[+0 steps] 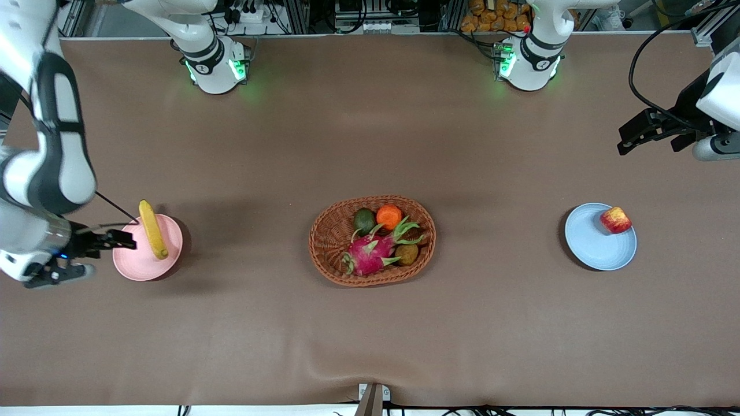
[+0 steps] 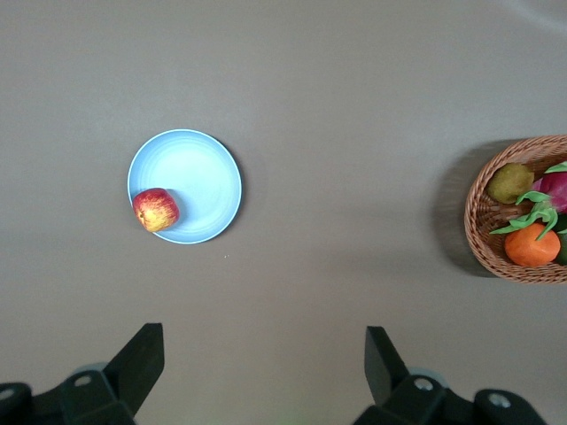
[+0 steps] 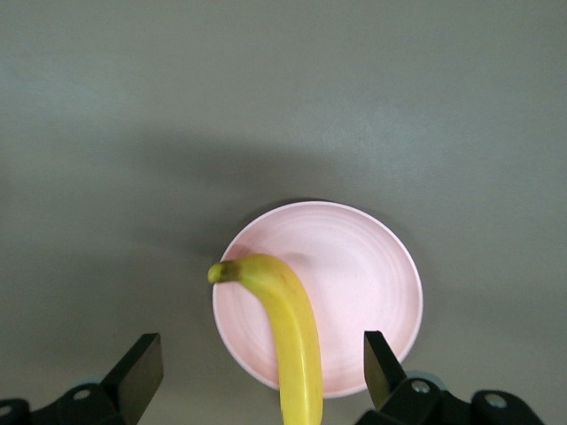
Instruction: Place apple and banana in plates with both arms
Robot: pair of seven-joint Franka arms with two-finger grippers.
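The yellow banana [image 1: 153, 229] lies across the pale pink plate [image 1: 139, 263] at the right arm's end of the table, one tip sticking out over the rim. My right gripper [image 1: 110, 245] hangs open well above that plate's edge. In the right wrist view the banana [image 3: 292, 336] runs between the spread fingers without touching them, over the pink plate [image 3: 363, 274]. The red apple [image 1: 615, 219] rests at the edge of the light blue plate [image 1: 595, 248]. My left gripper [image 1: 630, 137] waits open and empty, high over the left arm's end of the table. It looks down on the apple [image 2: 156, 209] and blue plate [image 2: 195, 177].
An oval wicker basket [image 1: 324, 231] stands mid-table between the two plates. It holds an orange [image 1: 389, 216], a magenta dragon fruit [image 1: 370, 254], a dark green fruit [image 1: 364, 221] and a brown one [image 1: 406, 253]. Brown cloth covers the table.
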